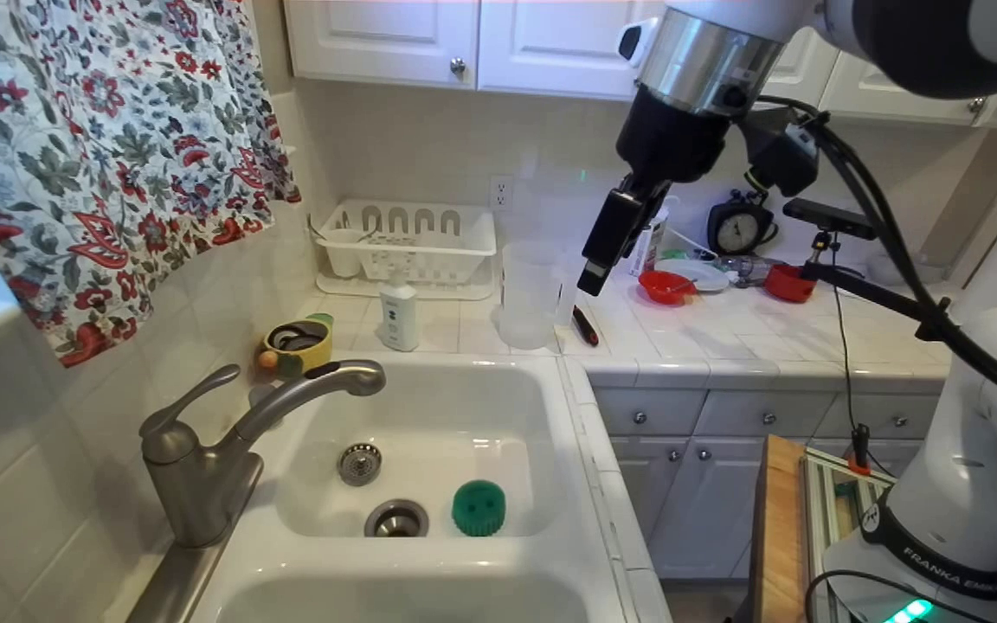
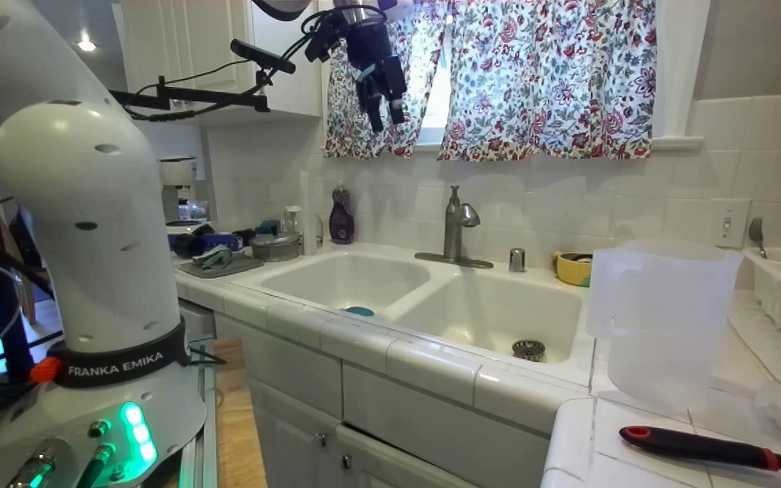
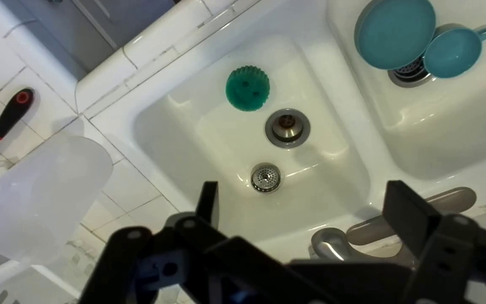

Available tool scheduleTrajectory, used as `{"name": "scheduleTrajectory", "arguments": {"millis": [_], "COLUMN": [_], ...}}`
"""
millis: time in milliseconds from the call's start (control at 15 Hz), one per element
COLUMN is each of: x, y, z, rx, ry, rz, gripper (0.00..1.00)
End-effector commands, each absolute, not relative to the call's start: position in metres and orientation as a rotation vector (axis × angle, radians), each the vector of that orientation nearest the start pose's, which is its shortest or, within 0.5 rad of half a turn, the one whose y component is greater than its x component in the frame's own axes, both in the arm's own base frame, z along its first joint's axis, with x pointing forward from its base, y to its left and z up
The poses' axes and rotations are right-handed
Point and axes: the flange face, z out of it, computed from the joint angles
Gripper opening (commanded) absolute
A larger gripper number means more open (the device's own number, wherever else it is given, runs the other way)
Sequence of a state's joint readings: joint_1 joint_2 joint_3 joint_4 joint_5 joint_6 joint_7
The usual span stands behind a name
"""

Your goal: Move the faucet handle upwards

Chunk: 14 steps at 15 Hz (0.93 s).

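Note:
The faucet handle [image 1: 196,394] is a short grey-metal lever on top of the faucet body [image 1: 196,493]. It slants upward, its free tip higher than its base, above the curved spout [image 1: 312,385]. In an exterior view the handle [image 2: 455,194] shows as a narrow upright piece above the spout [image 2: 468,215]. My gripper [image 1: 592,279] is in the air, well apart from the faucet, and also shows high before the curtain [image 2: 387,118]. In the wrist view the gripper [image 3: 304,185] has its fingers wide apart with nothing between them. The spout tip [image 3: 327,242] shows there; the gripper hides the handle.
The double sink [image 1: 550,484] lies below, with a green scrubber [image 3: 248,88], a teal plate [image 3: 397,33] and a teal cup [image 3: 453,52]. A translucent pitcher [image 2: 668,325], soap bottle [image 1: 399,316], yellow pot [image 1: 304,342] and dish rack [image 1: 408,260] stand nearby. The curtain [image 2: 546,81] hangs behind the faucet.

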<state>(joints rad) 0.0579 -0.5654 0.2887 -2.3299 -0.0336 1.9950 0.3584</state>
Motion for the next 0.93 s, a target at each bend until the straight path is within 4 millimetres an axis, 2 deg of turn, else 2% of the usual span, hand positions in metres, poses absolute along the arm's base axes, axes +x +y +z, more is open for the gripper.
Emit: {"name": "scheduleTrajectory", "arguments": {"millis": [0,133,533,733,867], "x": [0.410,0.430,0.489,0.512,0.525], "y": [0.136,0.128,0.114,0.122,0.137], "z": [0.535,0.526,0.501,0.485,0.476], "rx": [-3.242,-3.205,-3.037,-2.936,-2.870], "ry": [0.034,-0.023,-0.406,-0.562,-0.663], "rz": [-0.452,-0.497,-0.702,-0.714,-0.709], "gripper": [1.00,1.00,1.00,1.00,1.00]}}
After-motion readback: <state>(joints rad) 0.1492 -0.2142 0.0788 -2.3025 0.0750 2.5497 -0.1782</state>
